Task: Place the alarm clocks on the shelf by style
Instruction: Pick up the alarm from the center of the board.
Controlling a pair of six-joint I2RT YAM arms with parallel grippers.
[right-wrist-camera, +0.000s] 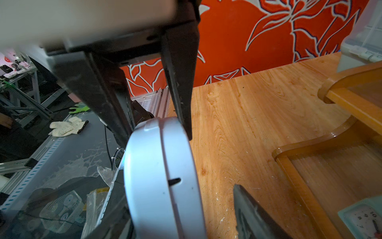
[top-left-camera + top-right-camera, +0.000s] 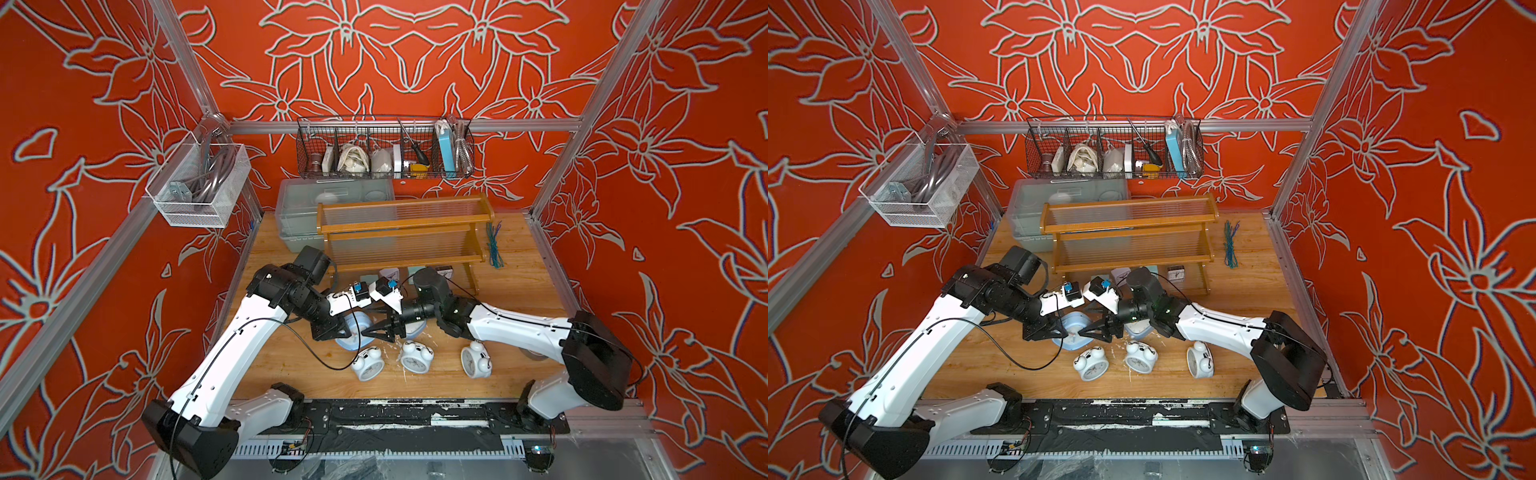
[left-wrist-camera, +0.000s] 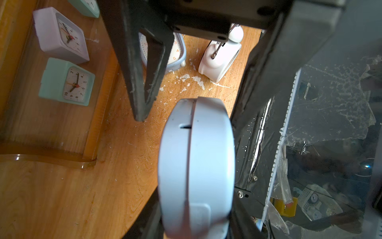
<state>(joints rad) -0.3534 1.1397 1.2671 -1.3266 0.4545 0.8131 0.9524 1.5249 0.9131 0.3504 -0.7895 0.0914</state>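
- The left gripper [image 2: 348, 332] clamps the light-blue clock [image 3: 196, 165] on edge; its long axis runs toward the right gripper [image 2: 369, 331].
- The right gripper straddles the free end, jaws apart, one finger [image 3: 134, 93] clear.
- We judge a handover; shelf [image 2: 403, 226] behind, white bell clocks [image 2: 417, 358] just beside in front.

Light-blue clock [image 3: 196, 157] on edge (raised); three white twin-bell clocks [image 2: 417, 358] just beside.

held light-blue clock [image 3: 196, 161]: edge-on in both wrist views, dial unseen, one end cut off by the frame
second light-blue clock [image 2: 417, 329]: mostly under the right arm [image 2: 519, 328]
dark cube [image 2: 446, 272]: too small to read (just a smudge)
inside the bin [image 2: 291, 224]: blurred shapes only
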